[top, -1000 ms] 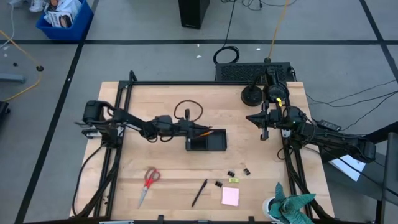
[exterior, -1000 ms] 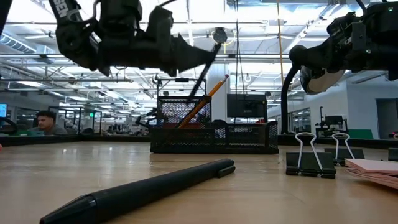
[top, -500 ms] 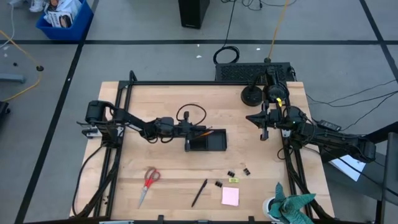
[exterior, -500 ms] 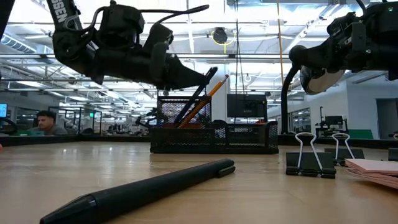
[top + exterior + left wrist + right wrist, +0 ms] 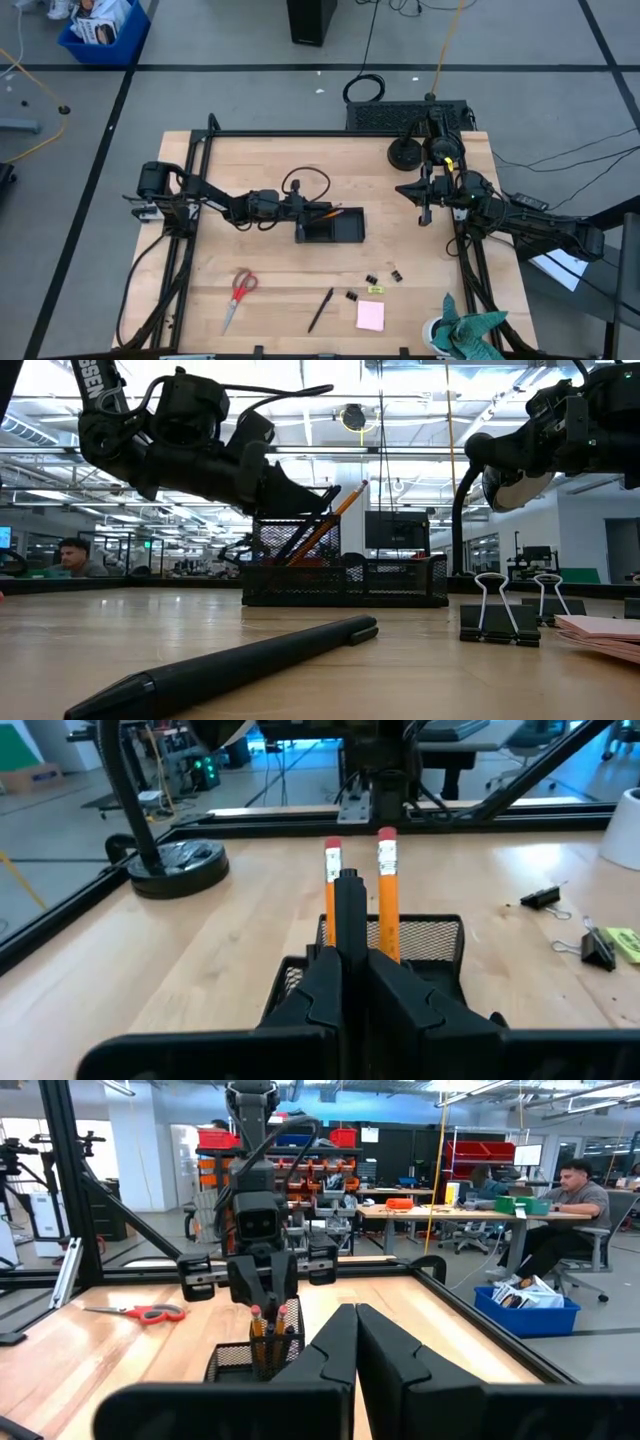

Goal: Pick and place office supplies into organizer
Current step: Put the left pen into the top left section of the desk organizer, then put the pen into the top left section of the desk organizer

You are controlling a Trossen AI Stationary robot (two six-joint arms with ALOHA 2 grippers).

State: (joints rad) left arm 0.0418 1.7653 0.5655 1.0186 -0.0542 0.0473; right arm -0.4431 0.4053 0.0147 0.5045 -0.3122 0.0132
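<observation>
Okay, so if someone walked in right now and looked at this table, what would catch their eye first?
Probably the left gripper at the left end of the black mesh organizer mid-table, closed on a black pen slanting into the cup beside two orange pencils. Next, the red-handled scissors and pink sticky-note pad lying loose near the front edge. The right gripper waits shut at the table's right side.

Lighting even and bright from overhead: high view shows the pale wood surface (image 5: 260,270) uniformly lit, with only faint, soft shadows under the arms. Low view is strongly backlit by ceiling strip lights (blown out to white glare), so the left arm (image 5: 180,445) reads as a near silhouette; the pen (image 5: 230,668) closest to the lens is soft. Wrist views: own fingers (image 5: 345,1010) blurred in foreground, mid-distance sharp.
</observation>
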